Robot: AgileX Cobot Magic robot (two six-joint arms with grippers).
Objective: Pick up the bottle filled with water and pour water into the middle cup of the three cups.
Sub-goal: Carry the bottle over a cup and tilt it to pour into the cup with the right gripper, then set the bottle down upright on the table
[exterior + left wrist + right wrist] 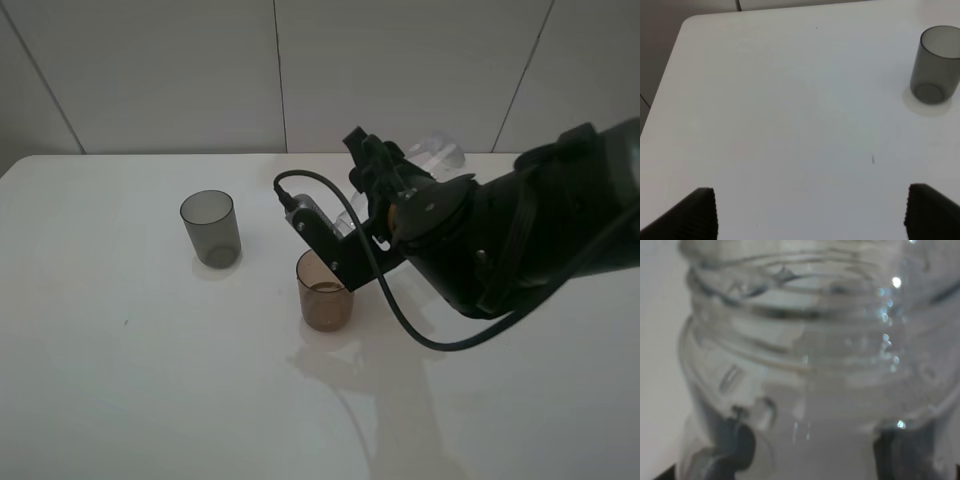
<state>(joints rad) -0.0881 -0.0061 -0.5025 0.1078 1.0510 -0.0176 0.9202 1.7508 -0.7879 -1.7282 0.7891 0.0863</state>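
Bottle lies tipped well over in the right claw, whose fingers are clamped on its body below the threaded neck. In the high view its mouth points down and left, over or just behind the rim of the amber cup, and its clear base sticks up toward the wall. I cannot tell whether water is running, though a faint line low in the amber cup may be a little water. The pour looks to be in hand, and the risks lie in aim and tilt. If the mouth sits behind the rim rather than over it, water will land on the table. A quick further tilt could send a gulp past the cup, and the smooth plastic could slide in the clamp. The wrist camera housing hangs just beside the cup and could tip it if the arm dips. The grey cup stands well apart to the left (the third cup does not show, perhaps behind the arm). The left claw hovers over bare table, fingers wide apart, holding nothing.
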